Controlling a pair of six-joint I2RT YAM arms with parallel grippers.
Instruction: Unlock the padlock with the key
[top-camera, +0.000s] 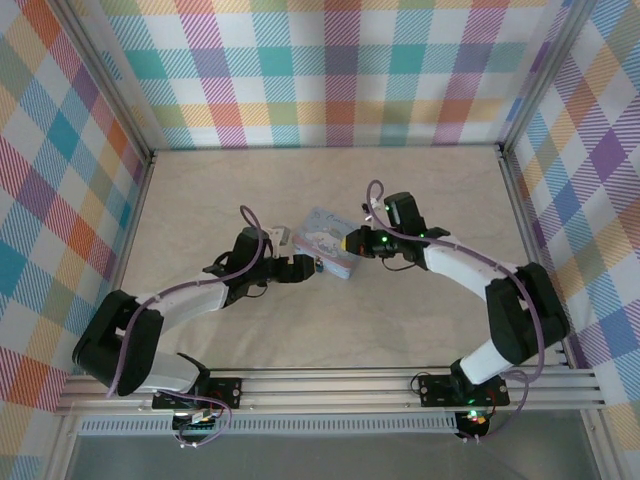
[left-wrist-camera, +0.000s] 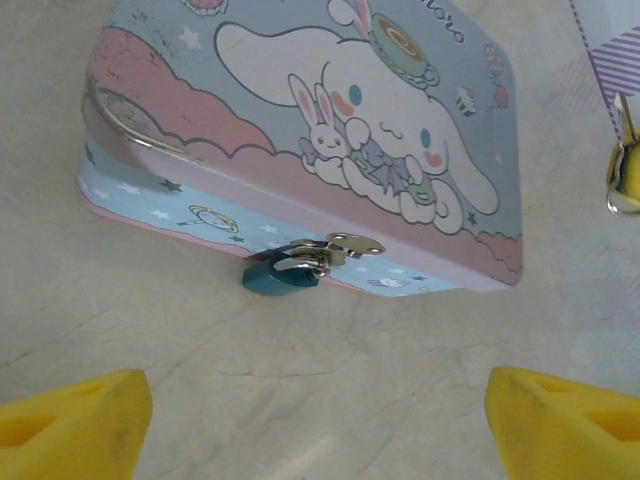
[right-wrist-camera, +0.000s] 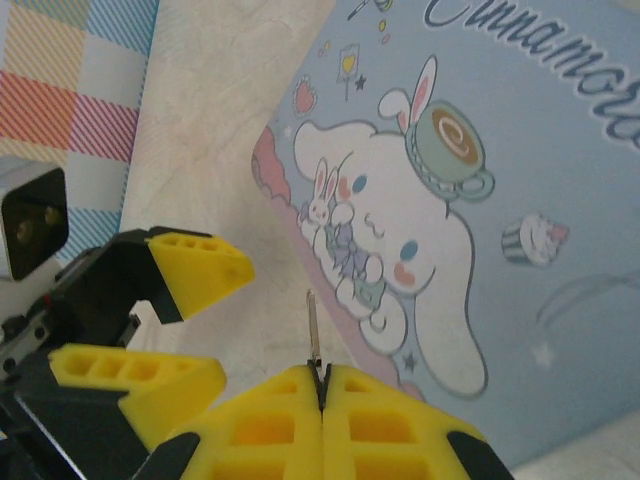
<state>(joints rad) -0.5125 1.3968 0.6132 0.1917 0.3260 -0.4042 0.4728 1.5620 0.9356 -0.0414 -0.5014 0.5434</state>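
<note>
From its base at the near edge, the left arm (top-camera: 170, 305) sweeps toward 1 o'clock and lies low over the table (top-camera: 300, 350). Its tip ends just short of the near side of the tin (top-camera: 328, 243). The right arm (top-camera: 480, 275) rises from the near right, folds at the elbow and reaches toward 9 o'clock, so its tip comes to the tin's right end.

The left gripper (left-wrist-camera: 318, 425) stands spread wide. Its yellow fingertips (left-wrist-camera: 70, 420) sit at opposite lower corners of the left wrist view, holding nothing and touching nothing. The right gripper (right-wrist-camera: 322, 372) has its yellow fingers pressed together, pinching the key (right-wrist-camera: 313, 328) by its base.

The key is a thin sliver standing straight out of the closed fingers. Its long axis points to 12 o'clock in the right wrist view, over the edge of the tin's pictured lid.

The padlock (left-wrist-camera: 280, 272) lies at 12 o'clock from the left gripper, on the table against the tin's near wall. Its shackle is hooked through the silvery latch (left-wrist-camera: 348, 245). The blue body trails toward 8 o'clock and the shackle end points toward 2 o'clock.
</note>
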